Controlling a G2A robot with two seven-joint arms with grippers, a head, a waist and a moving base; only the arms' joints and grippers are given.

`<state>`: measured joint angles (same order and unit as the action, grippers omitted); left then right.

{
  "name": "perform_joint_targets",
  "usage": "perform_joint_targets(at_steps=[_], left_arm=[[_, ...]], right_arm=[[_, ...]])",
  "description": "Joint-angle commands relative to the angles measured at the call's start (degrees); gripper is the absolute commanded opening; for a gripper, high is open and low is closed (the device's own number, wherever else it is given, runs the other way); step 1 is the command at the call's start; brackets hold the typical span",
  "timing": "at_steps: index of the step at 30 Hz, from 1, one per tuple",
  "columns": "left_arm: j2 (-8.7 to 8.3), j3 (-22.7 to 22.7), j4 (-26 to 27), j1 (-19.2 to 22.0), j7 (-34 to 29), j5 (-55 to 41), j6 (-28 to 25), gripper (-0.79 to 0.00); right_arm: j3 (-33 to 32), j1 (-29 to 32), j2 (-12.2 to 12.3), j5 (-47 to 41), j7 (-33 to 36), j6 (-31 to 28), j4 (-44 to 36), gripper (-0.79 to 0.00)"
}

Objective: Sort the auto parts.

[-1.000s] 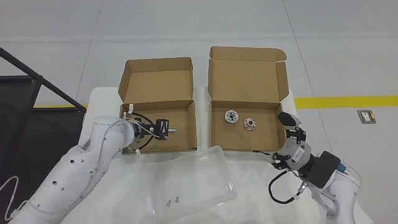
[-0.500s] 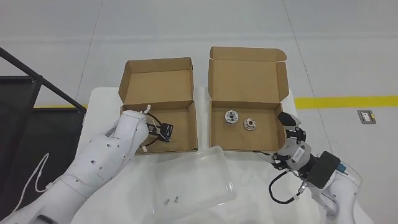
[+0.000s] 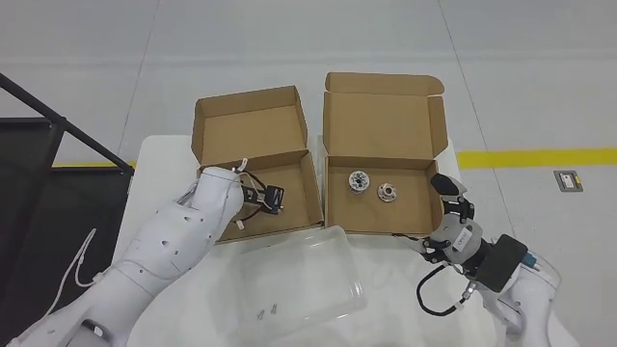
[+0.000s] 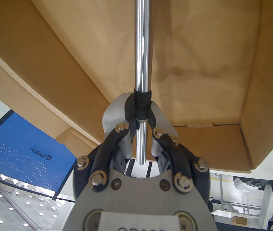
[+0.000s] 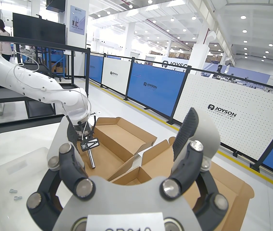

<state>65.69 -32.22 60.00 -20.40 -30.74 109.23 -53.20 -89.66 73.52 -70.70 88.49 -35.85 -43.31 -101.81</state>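
Left gripper [image 4: 140, 118] clamps the steel rod [image 4: 142, 37] near one end, centre frame. Judged rigid, slick and end-heavy; a mid-shaft hold looks safer. Right gripper [image 5: 126, 140]: jaws apart, empty.

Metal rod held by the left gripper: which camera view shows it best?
The left wrist view: the metal rod runs close, clamped in the left gripper over the cardboard box. The right wrist view shows it small and far off, tilted down into the box. In the top view the gripper hides most of it.
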Motion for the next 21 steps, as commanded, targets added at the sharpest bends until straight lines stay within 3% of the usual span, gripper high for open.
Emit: perform_joint_targets(at_steps=[1, 9, 10, 13, 17, 19, 21], left_arm=[[0.16, -0.3, 0.4, -0.3, 0.3, 0.7, -0.3, -0.785], [1.50, -1.0, -1.9, -0.8, 1.7, 2.8, -1.0, -0.785], [1.78, -0.9, -2.4, -0.8, 2.0, 3.1, -0.9, -0.754], [2.55, -1.1, -4.0, -0.6, 2.5, 3.4, -0.9, -0.486], [3.16, -2.2, -4.6, -0.4, 3.1, 3.6, -0.6, -0.225], [3.17, -3.1, -3.8, -0.6, 2.7, 3.9, -0.3, -0.117], [3.02, -4.4, -2.3, -1.2, 1.4, 4.2, 0.1, -0.099]], right_arm=[[0.0, 0.0, 0.0, 0.0, 0.0, 0.0, 0.0, 0.000], [0.0, 0.0, 0.0, 0.0, 0.0, 0.0, 0.0, 0.000], [0.0, 0.0, 0.0, 0.0, 0.0, 0.0, 0.0, 0.000], [0.0, 0.0, 0.0, 0.0, 0.0, 0.0, 0.0, 0.000], [0.0, 0.0, 0.0, 0.0, 0.0, 0.0, 0.0, 0.000], [0.0, 0.0, 0.0, 0.0, 0.0, 0.0, 0.0, 0.000], [0.0, 0.0, 0.0, 0.0, 0.0, 0.0, 0.0, 0.000]])
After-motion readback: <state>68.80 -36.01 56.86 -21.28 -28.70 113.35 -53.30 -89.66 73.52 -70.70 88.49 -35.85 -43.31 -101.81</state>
